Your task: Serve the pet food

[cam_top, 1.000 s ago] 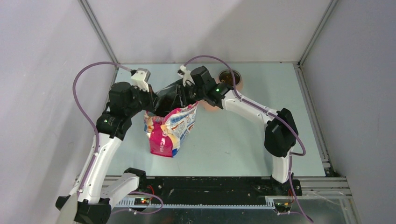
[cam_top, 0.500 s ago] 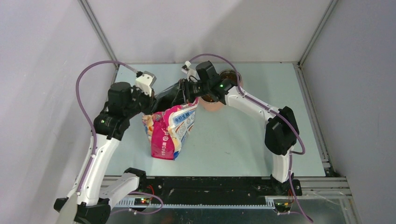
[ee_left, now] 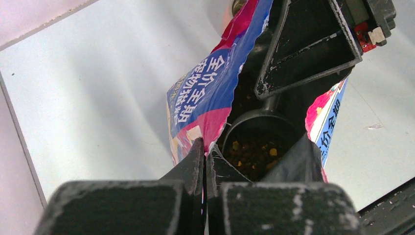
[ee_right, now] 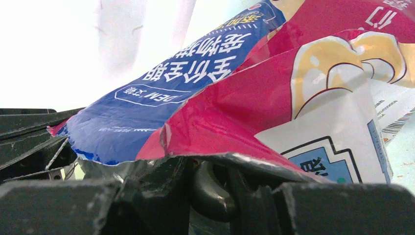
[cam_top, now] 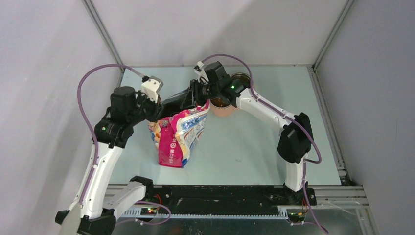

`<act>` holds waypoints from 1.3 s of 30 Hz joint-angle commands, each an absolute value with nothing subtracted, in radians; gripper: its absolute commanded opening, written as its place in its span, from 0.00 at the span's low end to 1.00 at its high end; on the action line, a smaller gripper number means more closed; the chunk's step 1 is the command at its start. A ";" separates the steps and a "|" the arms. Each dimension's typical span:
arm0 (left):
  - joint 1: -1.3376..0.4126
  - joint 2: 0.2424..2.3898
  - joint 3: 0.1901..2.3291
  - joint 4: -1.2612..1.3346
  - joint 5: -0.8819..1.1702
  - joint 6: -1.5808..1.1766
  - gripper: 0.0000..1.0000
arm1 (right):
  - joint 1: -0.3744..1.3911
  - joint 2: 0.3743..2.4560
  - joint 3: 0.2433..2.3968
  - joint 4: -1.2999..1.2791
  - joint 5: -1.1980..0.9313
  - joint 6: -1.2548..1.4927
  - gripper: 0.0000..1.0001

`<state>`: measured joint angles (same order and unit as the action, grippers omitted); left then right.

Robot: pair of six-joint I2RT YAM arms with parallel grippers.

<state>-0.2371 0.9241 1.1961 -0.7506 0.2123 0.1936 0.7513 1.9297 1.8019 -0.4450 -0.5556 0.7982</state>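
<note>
Moving since a second ago, the right arm's wrist has shifted slightly up and away over the mouth of the pink, white and blue printed plastic bag, and the left arm has drawn a little to the left of it. The bag stands on the pale blue-green table with its top open. The left gripper is pinched tight on the bag's left top edge, holding the mouth apart. The right gripper reaches into the bag's mouth from the right. Its jaws are narrow around what appears to be the handle of the grey metal scoop, though the wrist view is dark there. Small dark-brown dry pet food lies in the scoop's round cup, inside the bag. A peach-coloured round bowl sits just right of the bag's top, partly under the right arm.
</note>
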 commanded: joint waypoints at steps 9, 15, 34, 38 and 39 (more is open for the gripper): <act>-0.230 0.887 1.240 -0.766 0.207 0.215 0.00 | 0.694 1.836 1.908 -0.420 -0.535 0.887 0.00; -0.230 0.904 1.236 -0.762 0.254 0.189 0.00 | 0.692 1.799 1.869 -0.389 -0.556 0.886 0.00; -0.230 0.928 1.249 -0.738 0.311 0.132 0.00 | 0.785 1.839 2.006 -0.537 -0.227 0.692 0.00; -0.230 0.921 1.244 -0.740 0.309 0.134 0.00 | 0.801 1.859 2.024 -0.543 -0.204 0.678 0.00; -0.230 0.921 1.243 -0.740 0.308 0.137 0.00 | 0.801 1.859 2.023 -0.539 -0.208 0.683 0.00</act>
<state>-0.2321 0.9379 1.2045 -0.7692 0.2802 0.1547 0.7891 1.8885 1.9736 -0.5613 -0.2634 0.6979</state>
